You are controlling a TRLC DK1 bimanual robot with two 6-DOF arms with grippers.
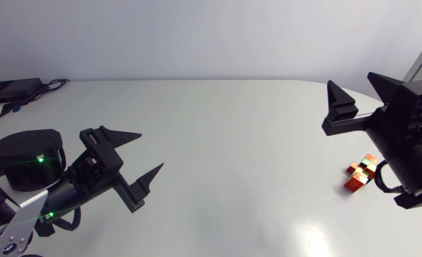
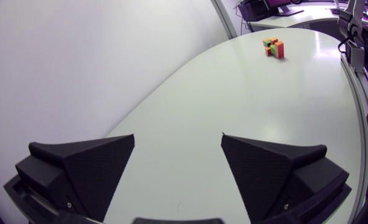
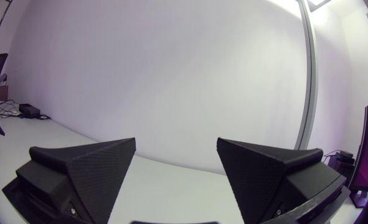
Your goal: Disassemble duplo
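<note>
The duplo stack [image 1: 359,173] is my reference: a small cluster of red, orange and green bricks lying on the white table [image 1: 232,143], close to the table's right-hand edge. In the head view my right arm's black wrist housing is right beside the stack.

Between the stack and my left gripper [image 1: 151,150] lies a long stretch of bare tabletop. From the left wrist view the stack [image 2: 273,47] sits far ahead of the left gripper [image 2: 178,135], a little off to one side and near the table's curved rim.

The left arm is low over the table, well apart from the stack, its gripper aimed roughly toward it. The fingers are spread wide with nothing between them.

The right arm stands just beside the stack, but its right gripper [image 1: 351,80] is raised and turned away from it, toward the wall behind the table. In its own wrist view the right gripper [image 3: 176,140] shows both fingers wide apart, holding nothing.
</note>
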